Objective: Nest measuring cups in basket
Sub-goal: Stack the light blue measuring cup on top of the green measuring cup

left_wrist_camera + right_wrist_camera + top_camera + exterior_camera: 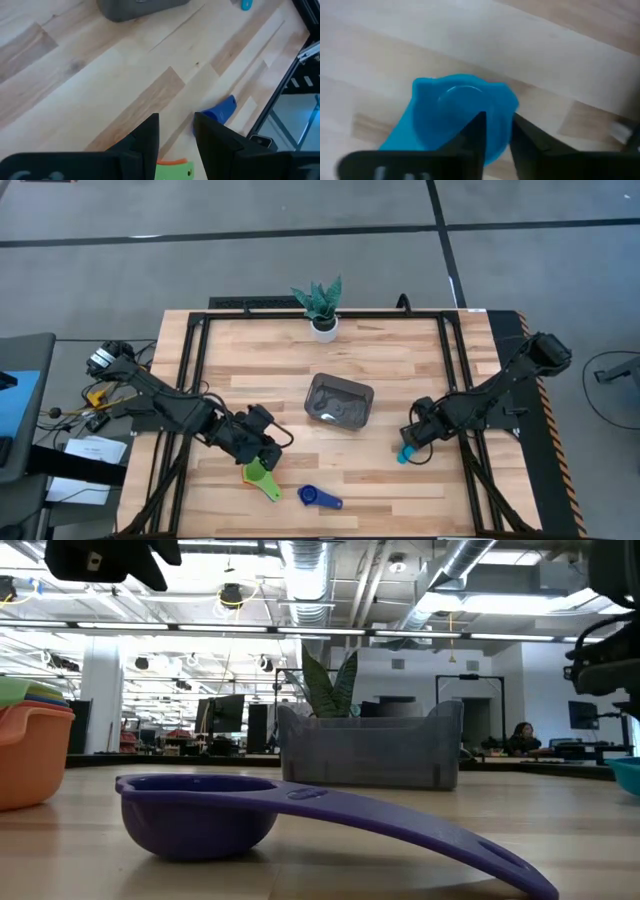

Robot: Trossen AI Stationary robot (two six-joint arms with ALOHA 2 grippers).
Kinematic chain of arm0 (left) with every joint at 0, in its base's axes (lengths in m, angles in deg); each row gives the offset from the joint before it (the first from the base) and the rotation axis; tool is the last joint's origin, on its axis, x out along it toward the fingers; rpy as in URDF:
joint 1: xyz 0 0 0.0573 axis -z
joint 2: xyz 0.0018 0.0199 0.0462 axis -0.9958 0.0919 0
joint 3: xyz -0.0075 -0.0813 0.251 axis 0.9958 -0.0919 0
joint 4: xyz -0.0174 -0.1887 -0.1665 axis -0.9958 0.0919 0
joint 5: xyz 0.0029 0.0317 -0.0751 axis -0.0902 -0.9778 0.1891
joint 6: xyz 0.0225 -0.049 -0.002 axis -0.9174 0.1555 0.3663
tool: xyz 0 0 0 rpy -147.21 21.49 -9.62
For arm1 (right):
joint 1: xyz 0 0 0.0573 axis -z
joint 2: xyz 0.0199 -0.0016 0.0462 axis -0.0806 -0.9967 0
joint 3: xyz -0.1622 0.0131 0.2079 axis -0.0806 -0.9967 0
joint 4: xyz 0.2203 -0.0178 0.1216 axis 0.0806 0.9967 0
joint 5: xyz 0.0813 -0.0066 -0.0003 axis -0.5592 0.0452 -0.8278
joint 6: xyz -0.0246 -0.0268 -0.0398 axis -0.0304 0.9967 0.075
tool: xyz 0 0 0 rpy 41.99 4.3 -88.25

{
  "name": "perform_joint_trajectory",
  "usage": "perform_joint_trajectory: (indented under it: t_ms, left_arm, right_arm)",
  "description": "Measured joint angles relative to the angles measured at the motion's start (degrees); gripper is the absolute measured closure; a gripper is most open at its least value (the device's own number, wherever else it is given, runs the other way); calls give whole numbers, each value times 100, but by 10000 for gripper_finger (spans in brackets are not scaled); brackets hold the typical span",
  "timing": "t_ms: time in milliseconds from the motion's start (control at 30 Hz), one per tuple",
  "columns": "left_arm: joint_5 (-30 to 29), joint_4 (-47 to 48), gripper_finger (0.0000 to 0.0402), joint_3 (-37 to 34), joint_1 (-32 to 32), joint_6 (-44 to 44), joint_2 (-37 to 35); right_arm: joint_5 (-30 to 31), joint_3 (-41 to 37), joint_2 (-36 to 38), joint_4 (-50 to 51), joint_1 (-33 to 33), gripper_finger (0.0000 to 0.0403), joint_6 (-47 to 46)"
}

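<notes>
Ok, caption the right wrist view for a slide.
Right gripper closing on the light blue measuring cup's rim, over the wooden table.
</notes>
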Motion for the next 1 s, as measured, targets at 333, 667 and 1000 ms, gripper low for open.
perform_joint_trajectory:
  t_ms: [333, 667, 1000]
  left_arm:
    - [198, 692, 292, -4, -94, -171, -441]
    - [79, 2404, 292, -9, -11, 78, -1121]
    - [29, 3532, 292, -9, 203, 251, -1163]
  right_arm:
    - [505, 990, -21, -350, -17, 384, 1251]
    - [632, 3154, -1596, -982, 809, 397, 4482]
    - [79, 6523, -4083, -936, 1363, 398, 6861]
